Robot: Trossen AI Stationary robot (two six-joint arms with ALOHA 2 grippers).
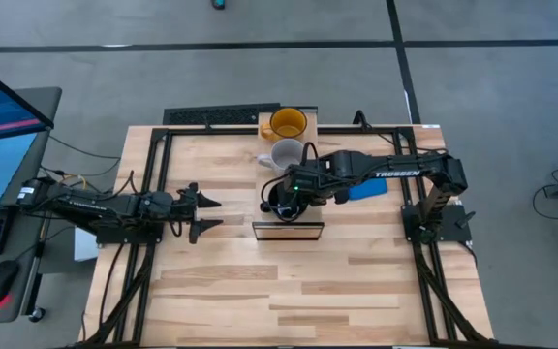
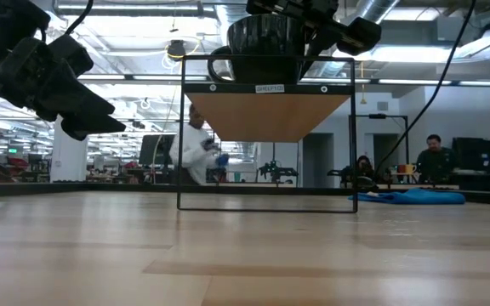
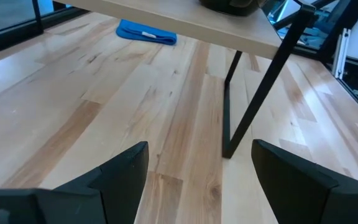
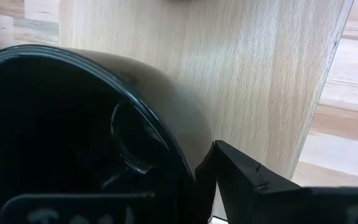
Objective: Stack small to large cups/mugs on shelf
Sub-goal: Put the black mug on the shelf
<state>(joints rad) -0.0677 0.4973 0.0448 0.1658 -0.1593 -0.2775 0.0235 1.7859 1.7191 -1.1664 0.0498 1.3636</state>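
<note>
The black mug sits on top of the shelf, and we see the right gripper pinching its rim, one finger outside the wall and the other lost inside the dark bowl. In the high view the arm covers most of this mug, so only a sliver of it shows. In the low view the mug's top is just inside the frame, and its handle is plainly readable to the left of the body. The yellow-orange mug and the light grey mug stand on the shelf's far stretch, touching or nearly so; we cannot tell which. A blue cloth lies half hidden under the right arm. The left gripper hovers over the table near the shelf, fingers spread wide, holding nothing.
</note>
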